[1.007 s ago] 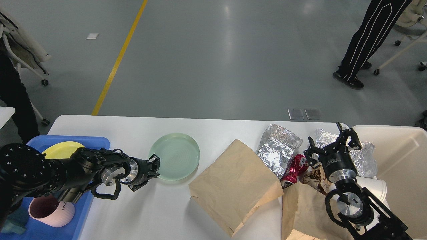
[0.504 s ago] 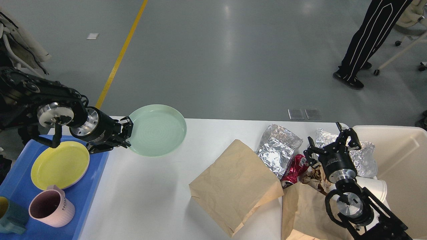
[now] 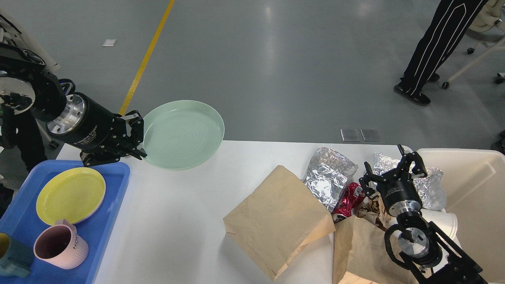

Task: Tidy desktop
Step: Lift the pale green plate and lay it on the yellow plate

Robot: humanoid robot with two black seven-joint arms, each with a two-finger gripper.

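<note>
The white desktop (image 3: 181, 221) fills the lower view. My left gripper (image 3: 136, 136) is shut on the left rim of a pale green plate (image 3: 181, 134), held in the air above the desktop's far left edge. My right gripper (image 3: 390, 167) stands open, fingers spread, over the litter at the right: two crumpled foil pieces (image 3: 329, 177), a crushed red can (image 3: 349, 199) and crumpled brown paper. A large brown paper bag (image 3: 276, 221) lies flat in the middle, and a second one (image 3: 361, 248) lies below the right gripper.
A blue tray (image 3: 114, 185) at the left holds a yellow plate (image 3: 71, 195), a pink mug (image 3: 61, 244) and a teal cup (image 3: 12, 256). A cream bin (image 3: 479, 189) stands at the right edge, a white paper cup (image 3: 444, 223) beside it. A person (image 3: 438, 43) stands beyond.
My left gripper took the green plate by its rim, lifted it off the desktop and carried it up and to the left. The right arm has not moved.
</note>
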